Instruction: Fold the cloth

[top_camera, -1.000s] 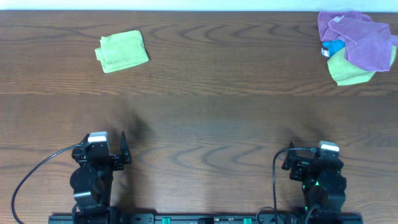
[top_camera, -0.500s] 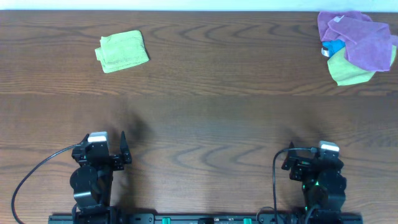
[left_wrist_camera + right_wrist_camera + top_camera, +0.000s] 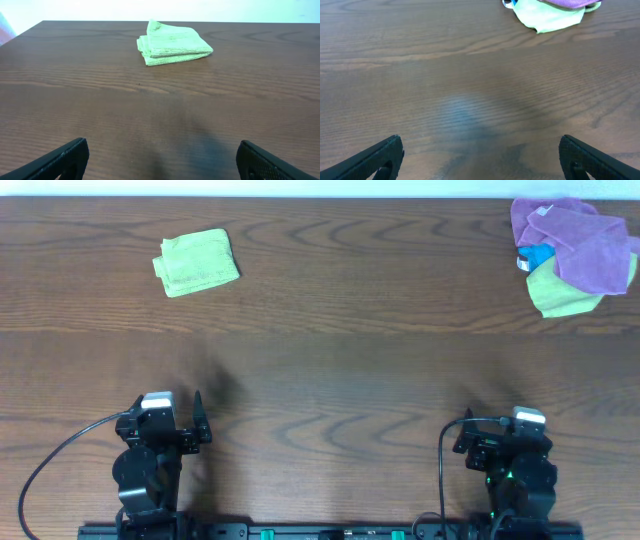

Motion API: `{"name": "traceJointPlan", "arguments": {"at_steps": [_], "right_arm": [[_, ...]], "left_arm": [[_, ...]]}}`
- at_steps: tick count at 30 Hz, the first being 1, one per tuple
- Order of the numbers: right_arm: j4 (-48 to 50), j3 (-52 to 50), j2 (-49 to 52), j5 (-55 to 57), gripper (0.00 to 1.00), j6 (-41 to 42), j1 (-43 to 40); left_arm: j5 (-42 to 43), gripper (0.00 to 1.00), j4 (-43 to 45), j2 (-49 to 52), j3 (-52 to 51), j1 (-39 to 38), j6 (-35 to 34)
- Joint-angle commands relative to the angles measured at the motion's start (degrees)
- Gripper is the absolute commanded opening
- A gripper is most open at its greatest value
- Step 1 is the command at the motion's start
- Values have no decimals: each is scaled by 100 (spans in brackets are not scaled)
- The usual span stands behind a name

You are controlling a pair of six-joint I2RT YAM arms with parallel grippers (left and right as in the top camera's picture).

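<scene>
The light lime-green cloth (image 3: 197, 262) lies folded into a small thick rectangle at the far left of the table. It also shows in the left wrist view (image 3: 172, 42), far ahead of the fingers. My left gripper (image 3: 185, 425) is drawn back at the near left edge, open and empty, its two fingertips wide apart in the left wrist view (image 3: 161, 162). My right gripper (image 3: 470, 435) is drawn back at the near right edge, open and empty, its fingertips wide apart in the right wrist view (image 3: 480, 160).
A purple cloth (image 3: 575, 240) lies bunched over a yellower green cloth (image 3: 562, 295) and a small blue thing (image 3: 535, 256) at the far right corner. The yellower green cloth also shows in the right wrist view (image 3: 550, 15). The table (image 3: 330, 380) is dark wood.
</scene>
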Motion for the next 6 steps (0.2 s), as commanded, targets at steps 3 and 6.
{"name": "traceJointPlan", "arguments": {"at_steps": [3, 6], "right_arm": [[-4, -28, -66, -22, 99, -94, -61], [-2, -31, -66, -22, 99, -92, -61]], "left_arm": [[66, 96, -31, -44, -164, -28, 120], [66, 95, -31, -44, -164, -28, 120]]}}
